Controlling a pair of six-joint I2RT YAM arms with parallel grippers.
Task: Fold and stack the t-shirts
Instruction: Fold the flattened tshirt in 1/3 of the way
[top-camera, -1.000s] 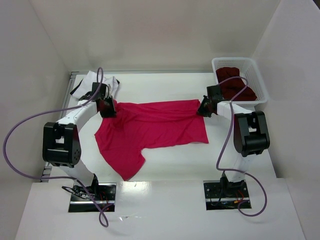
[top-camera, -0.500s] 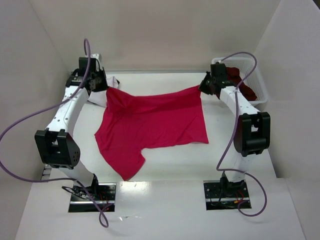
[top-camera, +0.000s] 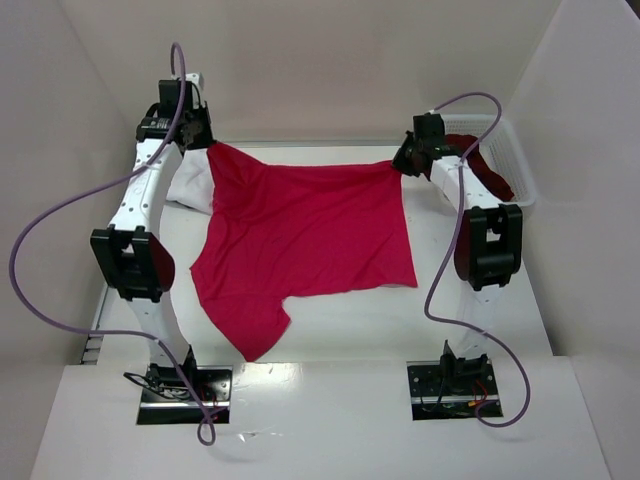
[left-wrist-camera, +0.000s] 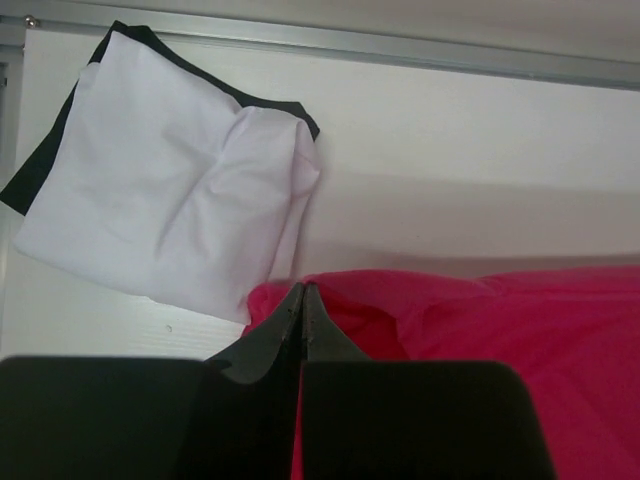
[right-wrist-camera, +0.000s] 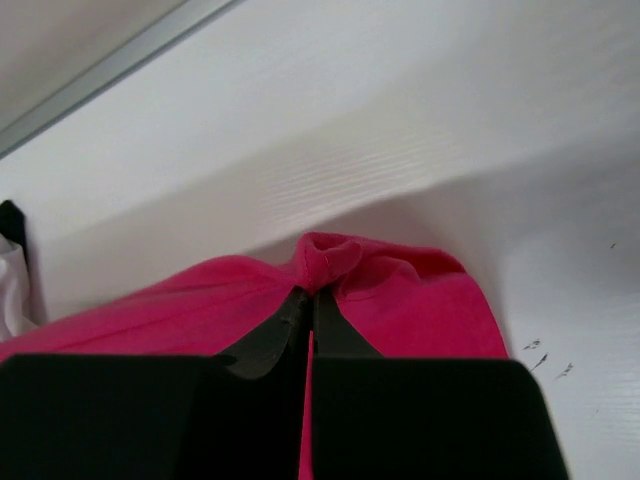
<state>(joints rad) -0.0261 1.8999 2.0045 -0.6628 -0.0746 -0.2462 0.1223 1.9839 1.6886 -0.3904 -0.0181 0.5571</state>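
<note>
Lying in view are three shirts, two pincers and one basket. The red shirt (top-camera: 300, 240) is stretching between the left pincer (top-camera: 205, 143) and the right pincer (top-camera: 403, 165), with its far edge raised at both corners. The rest is spreading nearward from them over the surface (top-camera: 350, 322), one sleeve trailing toward the arm bases. The white shirt (top-camera: 190, 188) is sitting folded just beside the left pincer, on its outer side. The maroon shirt (top-camera: 494, 180) is lying in the basket (top-camera: 522, 165), just to the outer side of the right pincer.

Only the top view is showing the basket, the maroon shirt and the red shirt's full spread. The left wrist view is showing the white shirt's dark trim and its creases, with red cloth bunching at the fingertips. The right wrist view is showing a small red pucker sticking out past the fingertips, over bare surface.

Both pincers are pressing their fingers together, each pinching a corner of the red shirt, with no gap showing between the fingers.
</note>
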